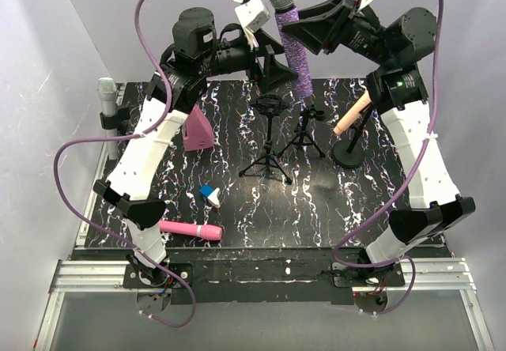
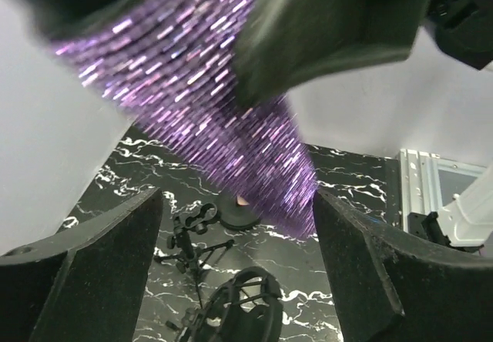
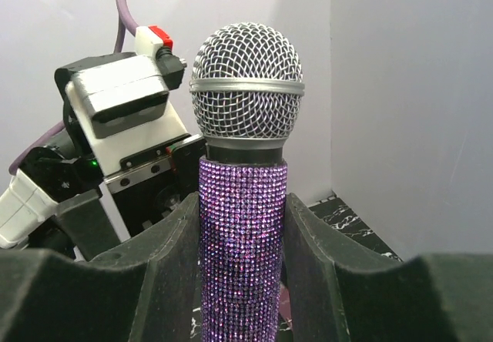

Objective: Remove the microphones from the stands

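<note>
The right gripper clamps black foam pads on the purple rhinestone-studded microphone. Its silver mesh head points up, aloft at twelve o'clock of the black tripod stand. The left gripper gapes wide around the microphone's lower body.

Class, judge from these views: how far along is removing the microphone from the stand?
Done: the mic is off, held high above the empty stand. In hand: the right tool clamps its purple body; the left tool stands open by its lower part. Left: probably handing it to the left tool, then setting it down.
</note>
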